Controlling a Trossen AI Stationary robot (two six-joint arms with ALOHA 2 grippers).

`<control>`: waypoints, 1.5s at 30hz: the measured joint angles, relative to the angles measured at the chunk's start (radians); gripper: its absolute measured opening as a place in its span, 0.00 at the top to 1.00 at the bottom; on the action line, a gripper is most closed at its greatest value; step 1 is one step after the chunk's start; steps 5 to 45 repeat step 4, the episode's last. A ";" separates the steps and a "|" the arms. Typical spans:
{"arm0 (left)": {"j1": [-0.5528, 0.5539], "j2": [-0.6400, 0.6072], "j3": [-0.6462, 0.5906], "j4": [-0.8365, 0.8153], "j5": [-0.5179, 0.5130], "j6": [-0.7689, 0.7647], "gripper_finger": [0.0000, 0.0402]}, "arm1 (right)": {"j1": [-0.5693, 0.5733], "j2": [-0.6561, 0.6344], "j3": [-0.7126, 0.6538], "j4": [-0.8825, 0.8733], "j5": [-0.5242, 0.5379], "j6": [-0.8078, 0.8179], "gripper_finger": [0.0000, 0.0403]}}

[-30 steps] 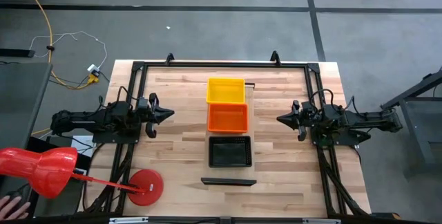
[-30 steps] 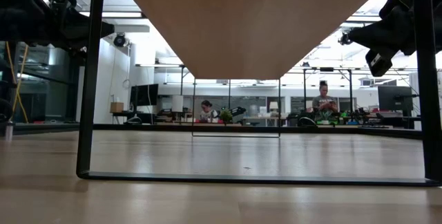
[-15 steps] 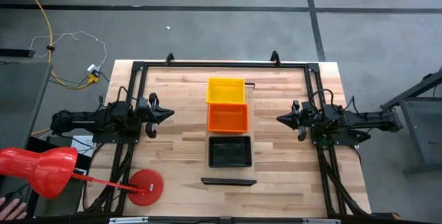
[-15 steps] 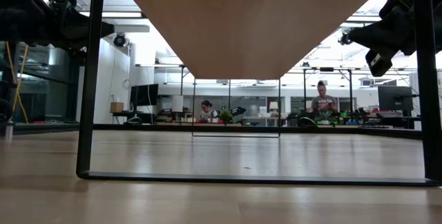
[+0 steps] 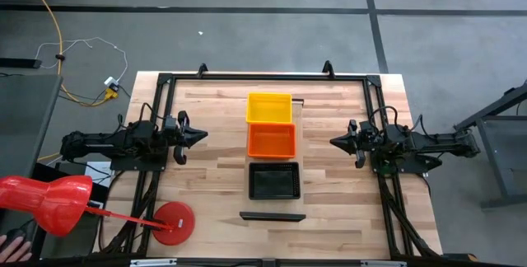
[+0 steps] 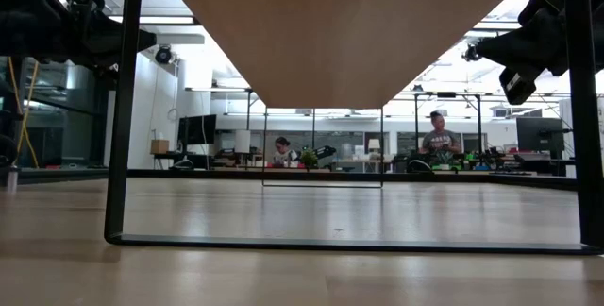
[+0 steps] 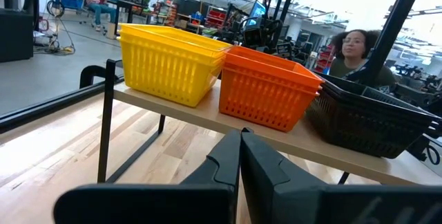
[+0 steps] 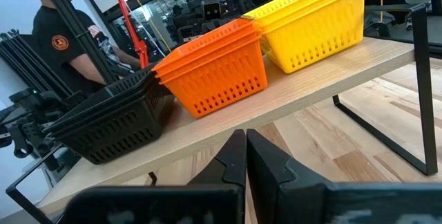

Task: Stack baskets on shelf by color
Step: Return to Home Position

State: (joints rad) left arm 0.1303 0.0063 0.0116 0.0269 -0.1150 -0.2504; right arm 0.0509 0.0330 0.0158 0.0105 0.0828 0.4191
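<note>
Three stacks of mesh baskets stand by their bottoms in a row on the raised light-wood shelf: yellow toward the far edge, orange in the middle, black toward the near edge. The wrist views show the same stacks: yellow, orange, black; black, orange, yellow. My left gripper is shut and hovers left of the shelf. My right gripper is shut and hovers to its right. Neither touches anything.
The shelf stands on thin black metal legs with a foot bar near the table's near edge. A red lamp with a round base sits at the near left corner. People show in the room beyond.
</note>
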 joint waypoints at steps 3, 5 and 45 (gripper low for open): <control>0.000 0.000 0.000 0.000 0.000 0.000 1.00 | 0.000 0.000 0.000 0.000 0.000 0.000 1.00; 0.000 0.000 0.000 0.000 0.000 0.000 1.00 | 0.000 0.000 0.000 0.000 0.000 0.000 1.00; 0.000 0.000 0.000 0.000 0.000 0.000 1.00 | 0.000 0.000 0.000 0.000 0.000 0.000 1.00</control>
